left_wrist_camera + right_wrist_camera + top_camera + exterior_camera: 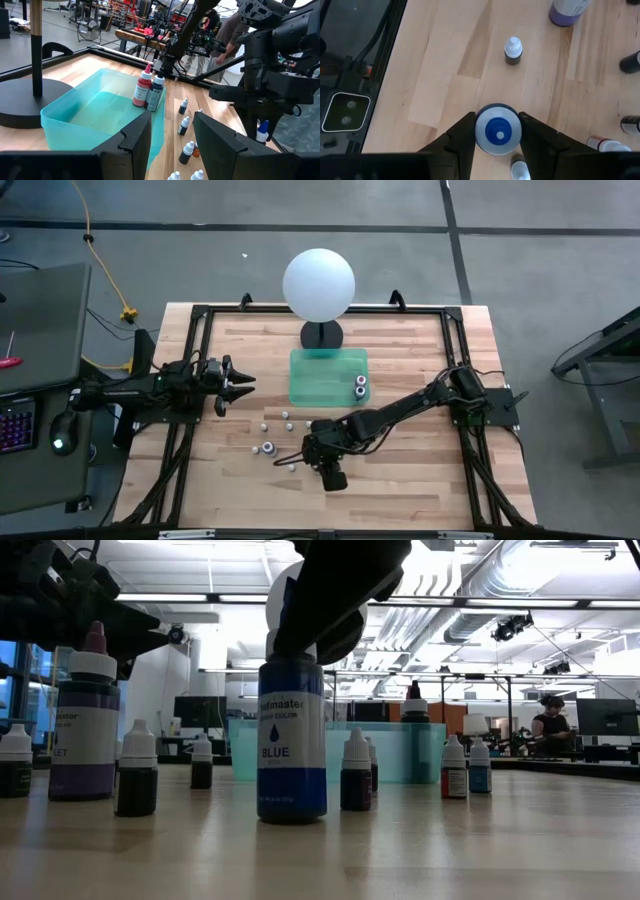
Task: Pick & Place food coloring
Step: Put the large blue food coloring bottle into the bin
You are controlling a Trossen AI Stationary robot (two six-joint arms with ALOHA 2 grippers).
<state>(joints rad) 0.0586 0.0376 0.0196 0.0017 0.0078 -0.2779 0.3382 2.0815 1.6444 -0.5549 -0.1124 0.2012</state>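
Note:
Food coloring bottles stand on the wooden table. A tall one with a blue label (290,740) stands upright on its base, and my right gripper (498,145) comes down on its top and is closing on the cap. In the high view the right gripper (326,466) hides that bottle. A purple bottle (85,730) and several small dropper bottles (288,422) stand near it. Two bottles (360,386) stand in the teal bin (315,375). My left gripper (240,380) waits open at the table's left, pointing level toward the bin. My right gripper is closing its two fingers on the blue bottle's white cap (498,129), one on each side of the cap. The fingers come slanting down from above. The bottle stands upright with its base (291,812) on the table.
A big white sphere (318,283) on a black stand sits behind the bin. A small dark dropper bottle (513,50) and the purple bottle (567,10) stand beyond the blue one. The black frame (190,360) runs around the table. A person (550,725) is in the room behind.

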